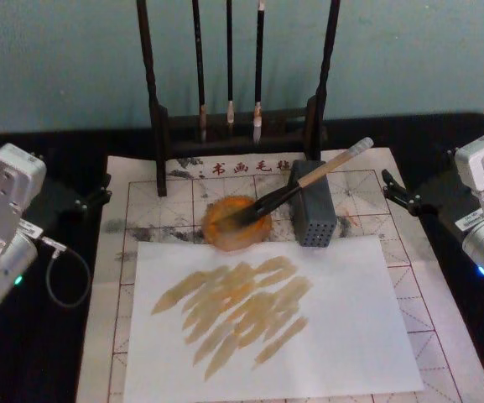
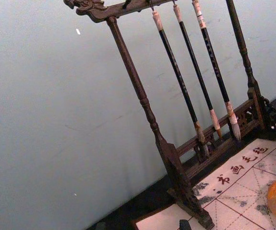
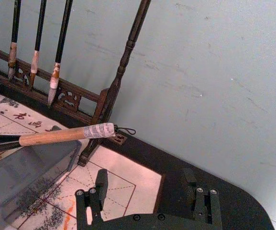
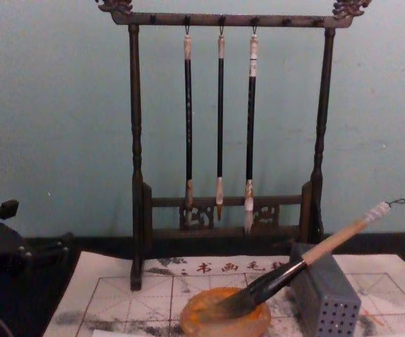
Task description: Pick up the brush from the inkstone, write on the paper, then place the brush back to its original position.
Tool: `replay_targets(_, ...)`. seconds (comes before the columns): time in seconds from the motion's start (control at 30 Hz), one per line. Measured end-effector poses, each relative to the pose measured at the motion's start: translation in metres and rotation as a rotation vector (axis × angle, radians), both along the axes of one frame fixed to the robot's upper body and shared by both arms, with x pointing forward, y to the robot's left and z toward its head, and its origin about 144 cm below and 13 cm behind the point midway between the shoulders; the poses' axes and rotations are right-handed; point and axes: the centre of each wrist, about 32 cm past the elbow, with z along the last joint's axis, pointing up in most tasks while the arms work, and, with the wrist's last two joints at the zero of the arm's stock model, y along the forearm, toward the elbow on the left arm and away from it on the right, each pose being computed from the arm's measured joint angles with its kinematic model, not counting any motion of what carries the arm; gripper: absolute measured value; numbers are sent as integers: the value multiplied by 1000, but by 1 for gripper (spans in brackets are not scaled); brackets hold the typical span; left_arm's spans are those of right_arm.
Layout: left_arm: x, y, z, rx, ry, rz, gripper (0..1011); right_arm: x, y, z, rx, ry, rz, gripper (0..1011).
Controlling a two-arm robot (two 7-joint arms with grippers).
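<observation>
Paper (image 1: 351, 344) already has tan strokes. Inkstone (image 1: 237, 225) sits behind it, with the brush (image 1: 296, 191) tip in it and the handle leaning on a grey block (image 1: 313, 214). Task probably done. My right claw (image 3: 145, 187) is wide and empty, parked right. My left claw (image 1: 86, 200) is parked left, open and empty.

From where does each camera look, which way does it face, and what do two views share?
Head view: high up, facing forward and down at the paper; left gripper and right gripper at the sides.
Chest view: low, facing forward at the brush rack; a dark part of the left arm at left.
Left wrist view: on the left arm, facing the rack and wall.
Right wrist view: on the right arm, facing the brush; own jaws open.
Shared: head and chest views show the brush's bristles in the inkstone.
</observation>
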Motion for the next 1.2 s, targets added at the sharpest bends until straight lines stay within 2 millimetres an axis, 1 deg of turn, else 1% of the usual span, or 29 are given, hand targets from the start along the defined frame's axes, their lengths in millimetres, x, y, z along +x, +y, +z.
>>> replay_targets(1.2, 0, 0, 0, 0, 0, 0, 1001, 0, 0, 0, 0, 0, 0, 1002)
